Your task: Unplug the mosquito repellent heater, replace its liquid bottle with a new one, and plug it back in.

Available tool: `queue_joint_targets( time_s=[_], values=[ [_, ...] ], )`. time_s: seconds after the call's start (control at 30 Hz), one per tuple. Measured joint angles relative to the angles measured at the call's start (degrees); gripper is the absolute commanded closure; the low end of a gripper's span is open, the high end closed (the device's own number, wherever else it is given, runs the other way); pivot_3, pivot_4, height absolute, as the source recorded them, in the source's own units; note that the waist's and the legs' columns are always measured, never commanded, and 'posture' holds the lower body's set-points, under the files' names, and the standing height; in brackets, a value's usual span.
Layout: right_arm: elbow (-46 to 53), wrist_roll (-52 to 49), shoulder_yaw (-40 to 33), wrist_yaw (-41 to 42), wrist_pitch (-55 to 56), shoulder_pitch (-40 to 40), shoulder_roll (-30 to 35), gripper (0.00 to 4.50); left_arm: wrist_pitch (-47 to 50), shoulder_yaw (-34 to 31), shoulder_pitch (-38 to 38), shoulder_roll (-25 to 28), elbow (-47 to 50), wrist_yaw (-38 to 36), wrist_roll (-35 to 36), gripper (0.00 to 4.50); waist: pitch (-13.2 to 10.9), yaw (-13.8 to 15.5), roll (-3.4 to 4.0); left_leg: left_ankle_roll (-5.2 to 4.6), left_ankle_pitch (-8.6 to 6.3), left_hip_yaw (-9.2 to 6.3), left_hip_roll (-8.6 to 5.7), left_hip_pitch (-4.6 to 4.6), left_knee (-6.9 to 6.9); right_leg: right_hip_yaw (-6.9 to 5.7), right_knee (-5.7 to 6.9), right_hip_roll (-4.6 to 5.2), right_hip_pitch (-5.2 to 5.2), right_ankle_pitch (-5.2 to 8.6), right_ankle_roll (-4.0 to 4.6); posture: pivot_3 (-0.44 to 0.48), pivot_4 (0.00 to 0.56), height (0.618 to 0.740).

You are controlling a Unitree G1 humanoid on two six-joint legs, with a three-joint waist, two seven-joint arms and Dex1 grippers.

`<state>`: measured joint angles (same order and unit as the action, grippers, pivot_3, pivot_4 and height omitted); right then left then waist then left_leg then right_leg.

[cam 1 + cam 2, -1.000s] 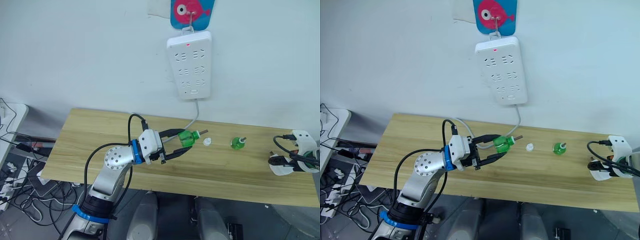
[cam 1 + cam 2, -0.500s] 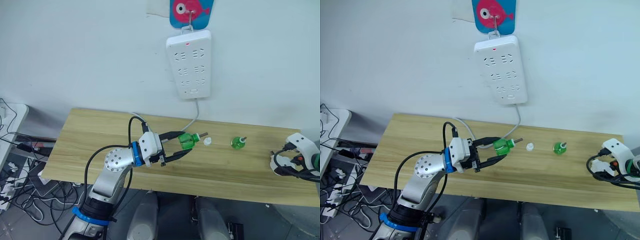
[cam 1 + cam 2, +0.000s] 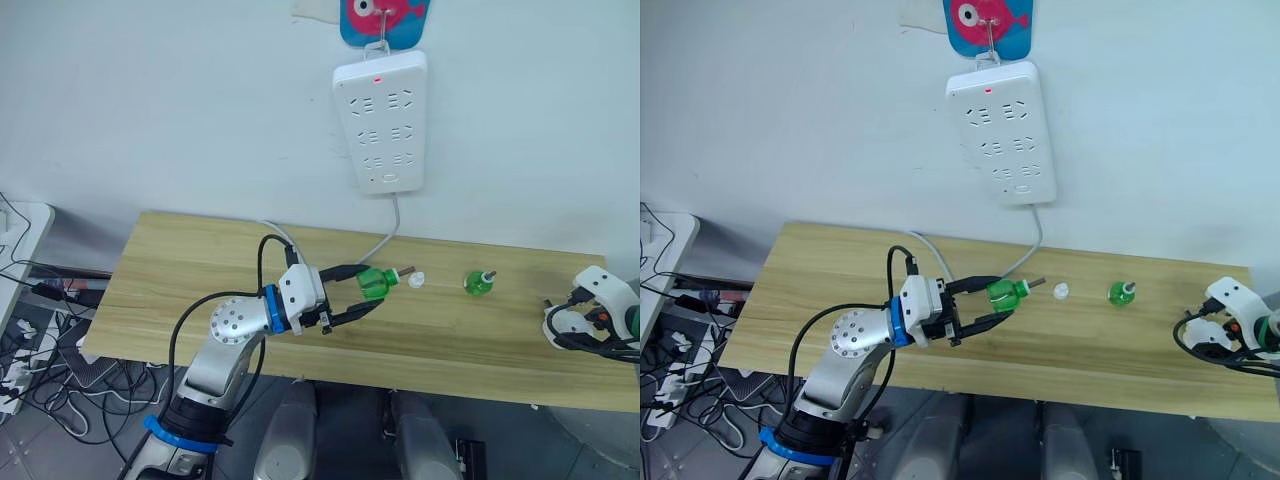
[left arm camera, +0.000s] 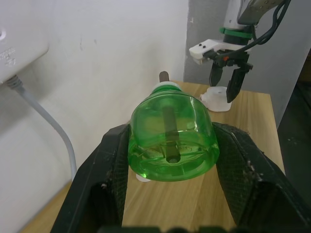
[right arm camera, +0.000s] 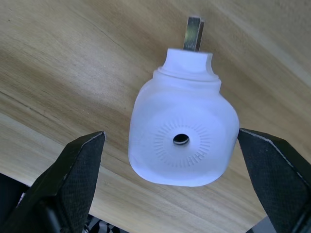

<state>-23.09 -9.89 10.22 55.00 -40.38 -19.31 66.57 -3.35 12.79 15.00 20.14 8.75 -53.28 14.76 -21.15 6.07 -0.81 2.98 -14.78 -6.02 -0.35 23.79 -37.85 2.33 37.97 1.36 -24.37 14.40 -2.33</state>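
Wooden table (image 3: 180,270): long plank top against a white wall; broad bare board lies behind the left gripper toward the table's left end; its front edge runs just below both grippers
Left gripper (image 3: 366,291): fingers closed on the green bottle (image 3: 374,281), one black finger on each side of its body; the bottle lies sideways in the grip, wick end pointing away from the wrist; raised a little over the board
Right gripper (image 5: 170,189): spread wide over the mosquito repellent heater (image 5: 183,138); both fingers stand clear of it, nothing held
Heater: white, rounded, resting on the wood at the table's far right end, about midway between the front and back edges; it lies directly between the open right fingers, round vent hole facing the wrist, one metal prong showing beyond its far side
In the way: a small white cap (image 3: 415,281) sits on the table just past the held bottle's wick end; a second green bottle (image 3: 477,283) stands beyond that, between the two grippers
Wall: a white power strip (image 3: 381,124) hangs above and beyond the left gripper, red light on; its grey cord (image 3: 388,232) drops to the table behind the held bottle
Off the left end: tangled cables (image 3: 40,350) on the floor, well apart from the left gripper
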Motion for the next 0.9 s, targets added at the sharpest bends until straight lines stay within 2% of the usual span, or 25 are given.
queue_joint_targets(
  time_s=[0.43,0.7,0.8,0.9],
  values=[
    [-8.0,2.6,-1.3,1.0,5.3,-3.4,-3.7,0.01,1.0,0.3,0.1,1.1,0.4,0.1,0.6,2.27,-0.6,0.0,-0.01,0.00,0.00,0.01,-0.01,-0.01,-0.01,0.01,0.01,0.00,0.00,-0.01,-0.01,0.269,0.410,0.740],
    [-8.9,4.1,-2.0,2.1,5.2,-3.9,-4.2,0.01,1.6,0.3,0.1,1.4,1.6,0.1,0.6,2.27,-0.7,0.0,-0.02,0.01,0.00,0.00,0.00,-0.01,-0.01,0.02,0.02,0.01,0.00,-0.01,-0.01,0.266,0.409,0.740],
    [-8.9,4.1,-2.5,2.2,5.1,-3.9,-4.5,0.57,1.6,0.3,0.1,1.4,1.7,0.1,0.6,2.27,-0.7,0.0,-0.03,0.01,0.00,0.00,0.00,-0.01,-0.01,0.02,0.02,0.01,0.00,-0.02,-0.02,0.263,0.409,0.740],
    [-8.9,4.1,-3.1,2.5,4.8,-3.9,-4.7,1.56,1.6,0.3,0.1,1.4,1.7,0.1,0.6,2.27,-0.8,0.0,-0.03,0.01,0.00,0.01,0.00,-0.01,-0.01,0.02,0.02,0.01,0.00,-0.02,-0.02,0.263,0.409,0.740]
  ],
)
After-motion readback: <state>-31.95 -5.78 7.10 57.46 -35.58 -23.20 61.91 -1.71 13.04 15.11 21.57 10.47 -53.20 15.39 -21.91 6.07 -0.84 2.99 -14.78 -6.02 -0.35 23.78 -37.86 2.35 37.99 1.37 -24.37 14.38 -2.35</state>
